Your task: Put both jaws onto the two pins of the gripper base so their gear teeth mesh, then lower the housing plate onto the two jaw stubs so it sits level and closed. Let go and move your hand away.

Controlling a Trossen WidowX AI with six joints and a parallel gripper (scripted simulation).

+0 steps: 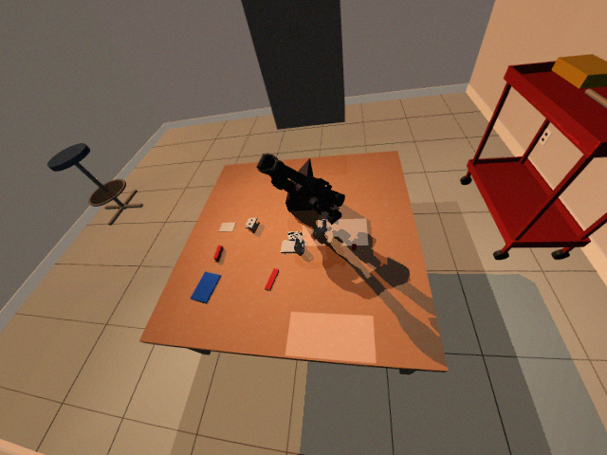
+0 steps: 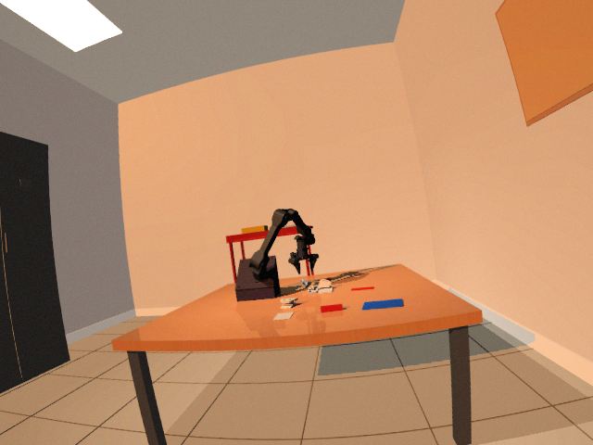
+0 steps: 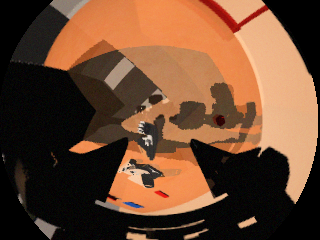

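Note:
My gripper (image 2: 306, 273) (image 3: 160, 141) is open and empty, pointing down above the table. One loose jaw (image 1: 321, 229) (image 2: 304, 283) (image 3: 147, 140), dark with pale teeth, is below and between the fingertips in the wrist view, apart from the base. The white gripper base (image 1: 287, 246) (image 3: 136, 178) lies nearby. The other jaw (image 1: 299, 245) (image 3: 148, 180) is at the base; whether it sits fully on its pin cannot be told. A pale block with dark holes, seemingly the housing plate (image 1: 251, 224) (image 2: 288, 300), lies apart on the table.
A blue plate (image 1: 206, 287) (image 2: 383, 304), a short red block (image 1: 218, 253) (image 2: 331, 308), a red bar (image 1: 271, 280) (image 2: 362, 288) and a flat pale square (image 1: 227, 227) (image 2: 283, 316) lie on the table. A small dark red piece (image 1: 354, 245) (image 3: 219, 120) lies in the arm's shadow.

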